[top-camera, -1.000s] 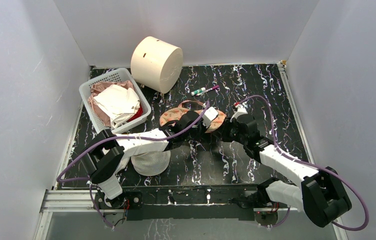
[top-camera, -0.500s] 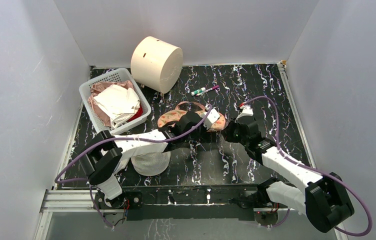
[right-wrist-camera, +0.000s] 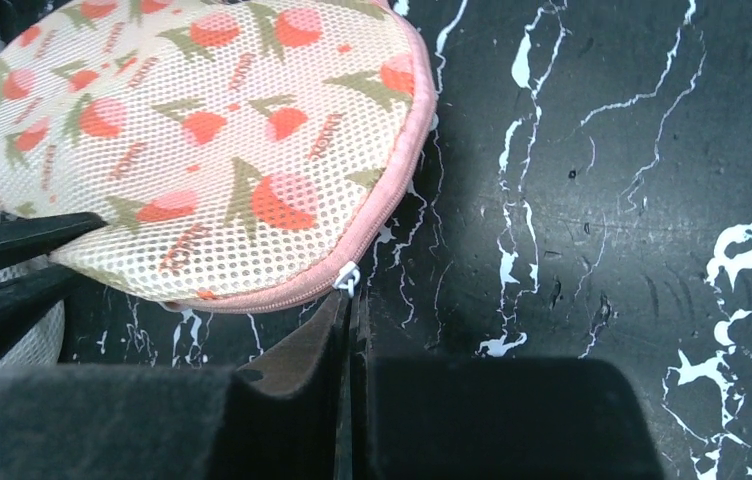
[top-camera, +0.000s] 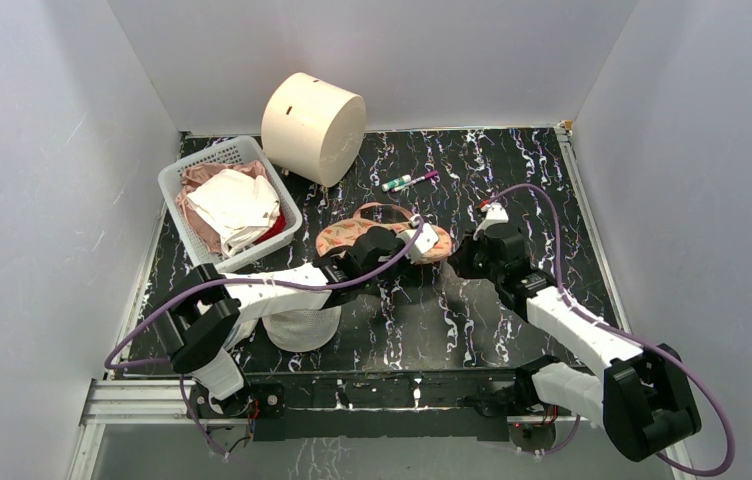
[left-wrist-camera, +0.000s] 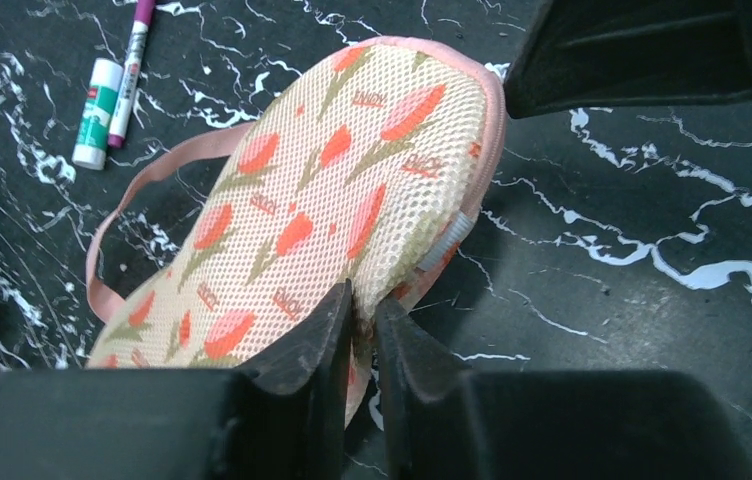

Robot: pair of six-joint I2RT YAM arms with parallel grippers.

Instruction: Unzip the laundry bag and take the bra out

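held up at a tilt over the middle of the black marbled table point(top-camera: 512, 180), the laundry bag point(top-camera: 337, 238) sits between the two arms, peach mesh side with red-orange and green motifs facing up. its pink loop strap point(left-wrist-camera: 167, 170) curls out on the far side. the left gripper point(left-wrist-camera: 362, 305) reaches in from the near-left, its fingers all but together, nipping the bag's near edge so that a fold of mesh and pink trim is caught between the tips. the right gripper point(right-wrist-camera: 349, 300) comes in from the bag's right end with its fingers fully closed. the small pale zip pull point(right-wrist-camera: 349, 278) sits right at their tips and looks caught between them, though the pinch itself is hidden in the seam of the fingers. in the right wrist view the zip line along the pink trim reads as closed where it shows. in the left wrist view the right gripper's dark body fills the upper right corner, just past the bag's rounded end. beyond the bag, a little apart from it, a white-and-green marker point(left-wrist-camera: 97, 100) and a thin pink pen point(left-wrist-camera: 132, 60) lie side by side on the table. at the far left stands a white basket point(top-camera: 177, 185) piled with pale and pinkish cloth, and a cream cylinder point(top-camera: 314, 125) rests tilted just behind it. a white mesh bag point(top-camera: 302, 325) lies on the table under the left arm, well apart from the laundry bag.
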